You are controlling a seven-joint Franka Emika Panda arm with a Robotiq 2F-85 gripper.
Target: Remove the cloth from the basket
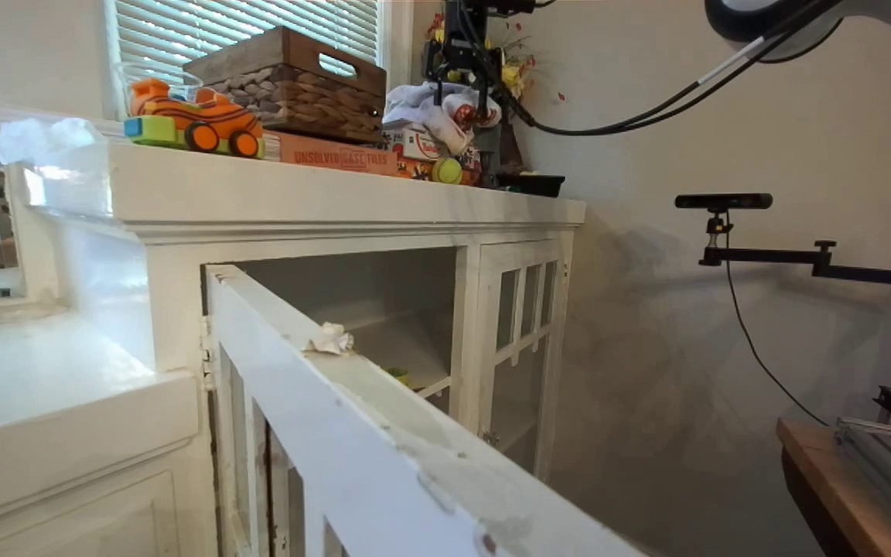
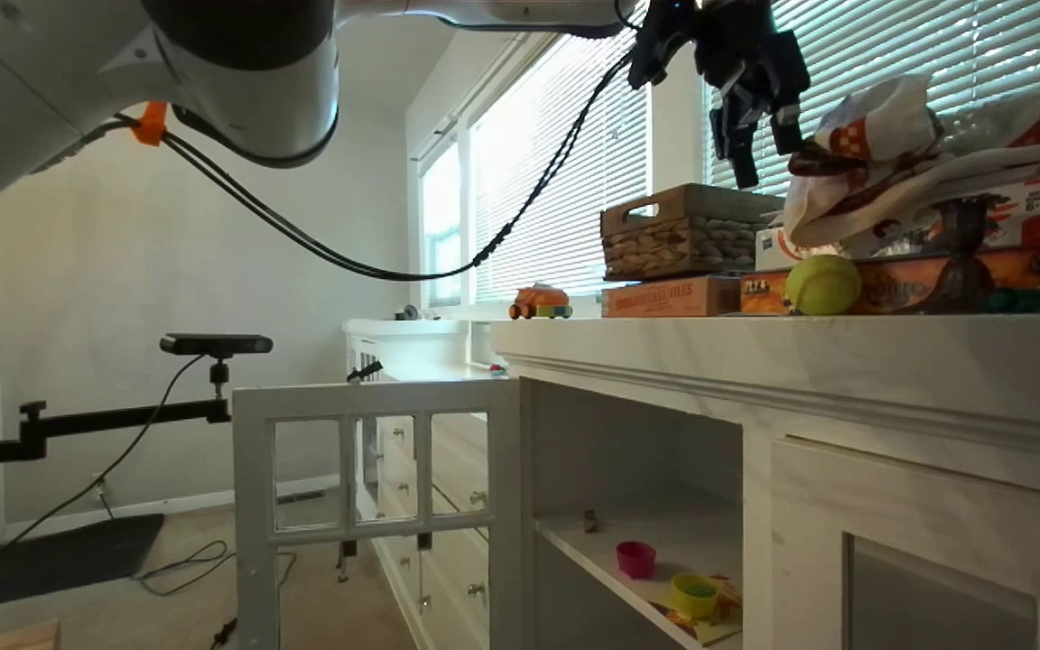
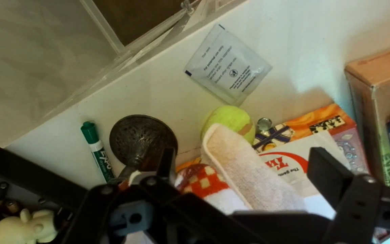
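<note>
The whitish cloth with red checked patches point(image 1: 422, 108) lies draped over stacked boxes beside the basket, outside it. It also shows in an exterior view point(image 2: 890, 113) and in the wrist view point(image 3: 249, 176). The brown woven basket point(image 1: 306, 97) stands upright on an orange case-files box; it also shows in an exterior view point(image 2: 664, 244) and is out of the wrist view. My gripper point(image 1: 461, 100) is open, fingers pointing down at the cloth, also seen in an exterior view point(image 2: 766, 161). In the wrist view the fingers point(image 3: 242, 159) are wide apart with cloth below between them; contact is unclear.
A tennis ball point(image 3: 230, 118), a dark metal goblet point(image 3: 142, 140), a green marker point(image 3: 96, 150) and a wipe packet point(image 3: 229, 64) are on the cabinet top near its edge. An orange toy car point(image 1: 194, 120) is beside the basket. A cabinet door point(image 1: 384, 410) stands open below.
</note>
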